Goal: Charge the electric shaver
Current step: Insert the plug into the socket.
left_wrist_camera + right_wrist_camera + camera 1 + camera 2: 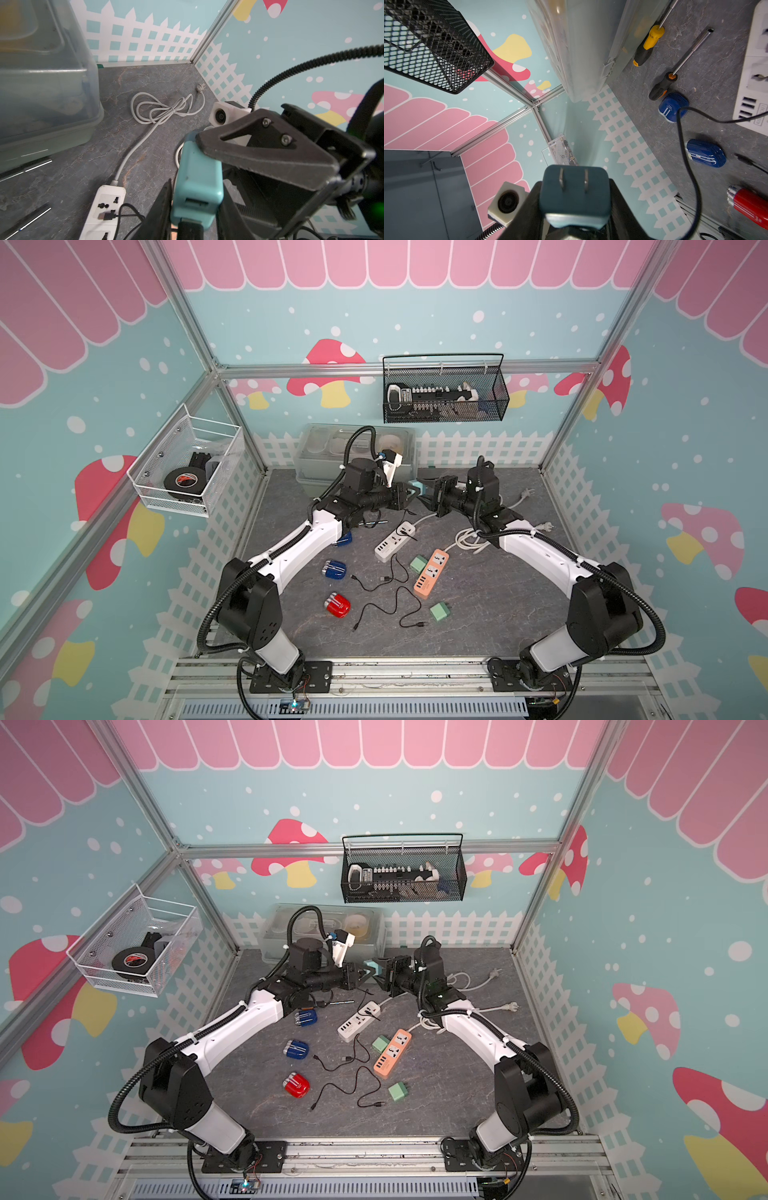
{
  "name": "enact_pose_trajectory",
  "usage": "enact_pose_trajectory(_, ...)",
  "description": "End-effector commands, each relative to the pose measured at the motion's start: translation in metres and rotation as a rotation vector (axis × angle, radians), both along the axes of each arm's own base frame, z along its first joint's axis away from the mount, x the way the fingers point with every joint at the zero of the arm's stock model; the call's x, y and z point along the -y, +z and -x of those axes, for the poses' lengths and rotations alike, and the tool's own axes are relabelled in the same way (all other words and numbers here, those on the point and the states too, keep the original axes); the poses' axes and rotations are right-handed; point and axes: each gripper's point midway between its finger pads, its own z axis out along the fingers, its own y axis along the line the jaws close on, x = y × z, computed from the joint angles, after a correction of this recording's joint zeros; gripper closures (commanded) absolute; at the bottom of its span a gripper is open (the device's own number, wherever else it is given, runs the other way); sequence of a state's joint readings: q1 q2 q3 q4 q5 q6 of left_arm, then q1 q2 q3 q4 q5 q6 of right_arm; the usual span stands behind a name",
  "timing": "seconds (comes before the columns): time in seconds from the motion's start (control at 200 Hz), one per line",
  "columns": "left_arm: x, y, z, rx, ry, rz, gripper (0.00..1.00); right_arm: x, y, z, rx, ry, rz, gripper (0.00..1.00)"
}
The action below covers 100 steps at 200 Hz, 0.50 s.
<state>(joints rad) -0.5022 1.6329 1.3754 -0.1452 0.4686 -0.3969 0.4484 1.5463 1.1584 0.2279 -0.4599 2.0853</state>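
Now: right gripper (574, 199) clamps charger (371, 968); left gripper (197, 193) flanks it, can't tell if gripping. Prob. light, hard, slick plastic, so hold flat sides, off prongs (561, 178).

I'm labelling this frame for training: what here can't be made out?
Blue shaver: left arm covers most in both top views.
Whether left gripper already pinches the teal adapter: left wrist view, contact faces shadowed.
Translucent box contents: frosted lid blurs them in both top views.

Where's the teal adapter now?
In both top views the adapter is raised at centre back, by the right corner of the clear box, held by the right gripper with the left gripper flanking it.
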Motion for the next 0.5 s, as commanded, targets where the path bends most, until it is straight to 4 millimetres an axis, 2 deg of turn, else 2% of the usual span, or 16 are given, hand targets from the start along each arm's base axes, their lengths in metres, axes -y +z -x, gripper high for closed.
enact_pose_trajectory(0.0, 0.002, 0.018, -0.007, 0.038, 0.020, 0.027, 0.79, 0.001, 0.017, 0.009, -0.031, -0.006, -0.086, 1.00)
enact_pose_trajectory(0.035, 0.001, 0.020, -0.007, 0.043, 0.022, 0.030, 0.83, 0.001, 0.017, 0.009, -0.027, -0.009, -0.083, 1.00)
enact_pose_trajectory(0.055, 0.001, 0.021, -0.007, 0.043, 0.025, 0.031, 0.85, 0.001, 0.017, 0.010, -0.029, -0.006, -0.079, 0.96)
enact_pose_trajectory(0.15, -0.006, 0.026, -0.008, 0.051, 0.056, 0.008, 0.91, 0.007, 0.009, 0.013, -0.030, -0.003, -0.014, 0.68)
enact_pose_trajectory(0.25, -0.025, 0.021, -0.011, 0.030, 0.140, -0.090, 0.95, 0.031, -0.005, 0.019, -0.027, -0.019, 0.136, 0.48)
enact_pose_trajectory(0.35, -0.046, 0.019, -0.008, 0.024, 0.201, -0.178, 0.99, 0.067, -0.015, 0.023, -0.019, -0.041, 0.304, 0.41)
enact_pose_trajectory(0.495, -0.085, 0.024, -0.002, 0.009, 0.303, -0.311, 1.00, 0.109, -0.013, 0.024, 0.052, -0.015, 0.545, 0.39)
